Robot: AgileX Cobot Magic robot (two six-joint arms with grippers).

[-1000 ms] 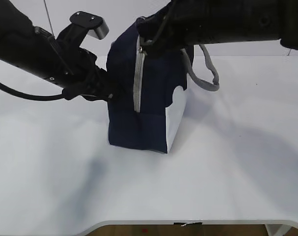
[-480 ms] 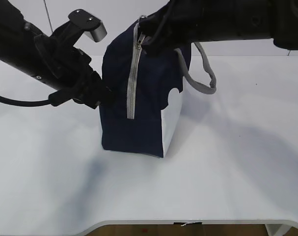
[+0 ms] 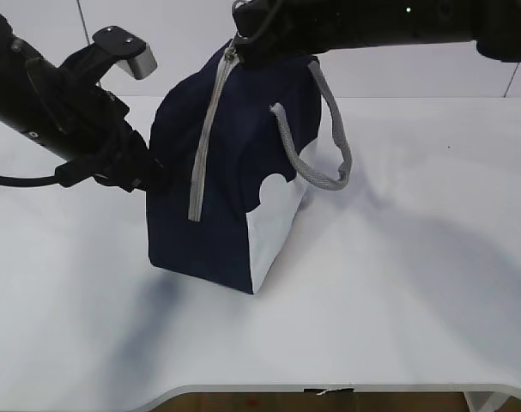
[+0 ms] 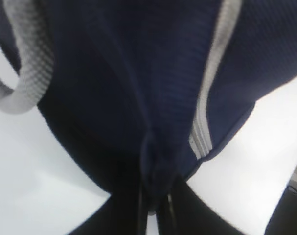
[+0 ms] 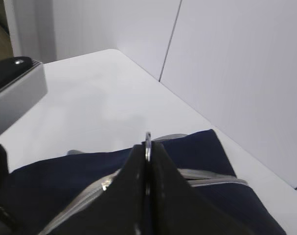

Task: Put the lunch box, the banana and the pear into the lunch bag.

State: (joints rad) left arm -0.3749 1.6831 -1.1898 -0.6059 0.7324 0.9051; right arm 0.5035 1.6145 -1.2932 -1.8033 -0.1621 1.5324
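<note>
The navy-blue lunch bag [image 3: 234, 189] stands on the white table, tilted, with its white corner panel toward me and a grey zipper [image 3: 207, 129] running down its front. My left gripper [image 3: 153, 176] is shut, pinching a fold of the bag's fabric [image 4: 155, 166] at its left side. My right gripper [image 3: 240, 39] is shut on the zipper's ring pull [image 5: 148, 142] at the bag's top. A grey rope handle [image 3: 324, 142] hangs on the right side. The lunch box, the banana and the pear are out of view.
The white table [image 3: 397, 283] spreads around the bag; its front edge runs along the bottom of the exterior view. A white wall rises behind. A grey camera block [image 5: 16, 95] of the left arm shows in the right wrist view.
The bag has slid and swung to the left with both grippers holding it. Its white corner has turned more toward me, and the rope handle has swung lower.
</note>
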